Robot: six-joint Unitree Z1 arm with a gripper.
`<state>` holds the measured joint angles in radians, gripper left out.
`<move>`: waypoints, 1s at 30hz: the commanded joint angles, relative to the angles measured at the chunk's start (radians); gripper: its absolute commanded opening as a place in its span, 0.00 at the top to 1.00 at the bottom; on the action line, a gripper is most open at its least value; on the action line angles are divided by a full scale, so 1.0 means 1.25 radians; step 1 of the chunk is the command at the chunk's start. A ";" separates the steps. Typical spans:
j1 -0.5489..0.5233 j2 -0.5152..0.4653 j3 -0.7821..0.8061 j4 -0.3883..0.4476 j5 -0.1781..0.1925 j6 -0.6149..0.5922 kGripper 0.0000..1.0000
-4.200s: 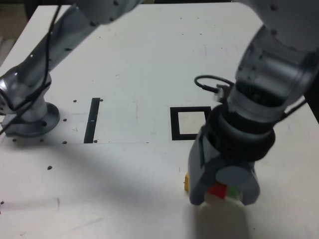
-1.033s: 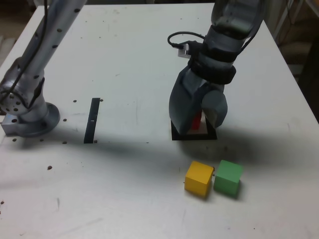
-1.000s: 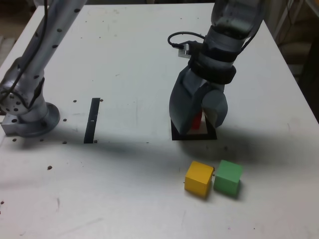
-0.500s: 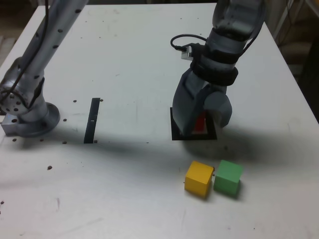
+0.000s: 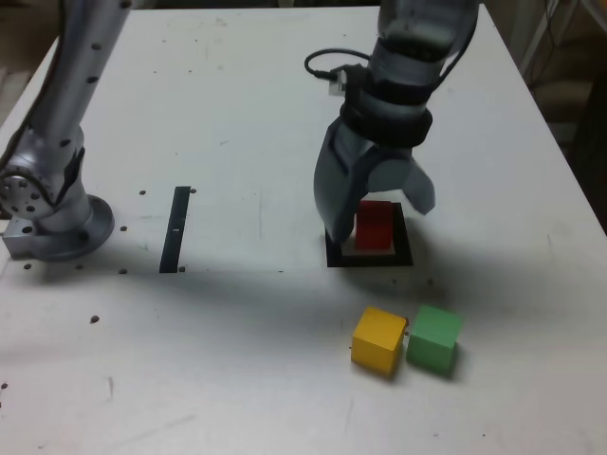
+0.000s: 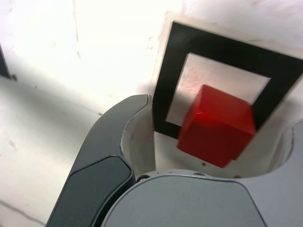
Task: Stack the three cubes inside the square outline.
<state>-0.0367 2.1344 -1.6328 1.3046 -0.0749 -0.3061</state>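
Clock: exterior view, read from the centre of the square outline, 12 at the top of the picture.
Arm base (image 5: 64, 232): 9 o'clock, far out, at the exterior view's left.
Black strip (image 5: 175, 229): 9 o'clock, nearer in, lying flat.
Gripper (image 5: 381, 223): wide, one finger to either side of the red cube, a gap on both sides, gripping nothing; its body reaches up toward 12 o'clock.
Square outline (image 5: 403, 258): flat on the white table (image 5: 256, 360), partly covered by the gripper.
Red cube (image 5: 374, 227): at the outline, between the parted fingers, upright.
Yellow cube (image 5: 378, 339): 6 o'clock, outside the outline, on the table.
Green cube (image 5: 434, 338): 5 o'clock, on the table, just beside the yellow one.
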 commanded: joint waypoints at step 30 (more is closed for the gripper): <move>-0.253 -0.098 -0.049 0.074 0.052 -0.023 0.01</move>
<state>-0.3430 2.0171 -1.6893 1.3956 -0.0070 -0.3324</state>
